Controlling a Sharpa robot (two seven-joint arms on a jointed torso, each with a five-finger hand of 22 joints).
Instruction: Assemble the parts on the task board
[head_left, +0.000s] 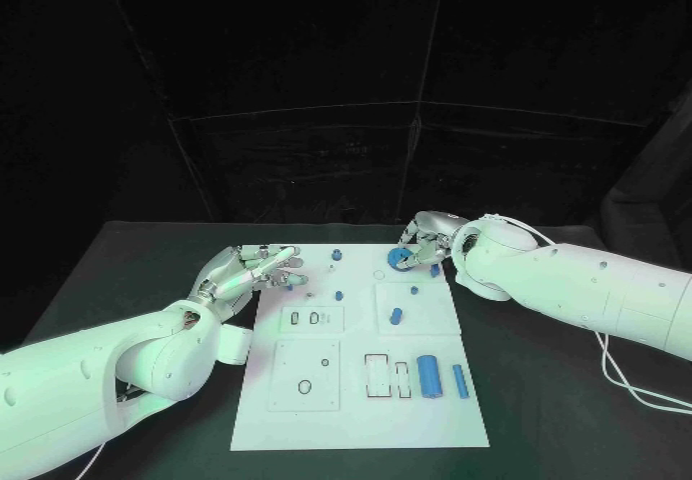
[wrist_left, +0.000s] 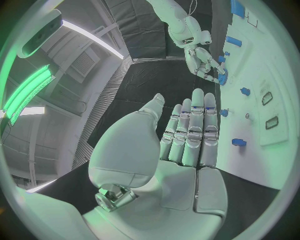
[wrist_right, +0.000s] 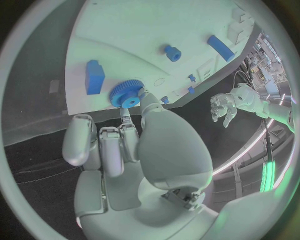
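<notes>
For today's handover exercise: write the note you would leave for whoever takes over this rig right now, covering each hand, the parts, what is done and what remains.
Right hand pinches a blue gear at the task board's far edge.
Left hand is open, fingers straight, holding nothing, at the board's far left corner.
A blue cylinder and blue bar lie loose near the right edge; small blue pieces sit further back.
Done: gear gripped.
Left: place the gear and fit the loose parts.

no readable words, numbers, labels or signs appear anywhere; the white board (head_left: 361, 400) near the hands carries outlined slots, with small marks too small to read.
</notes>
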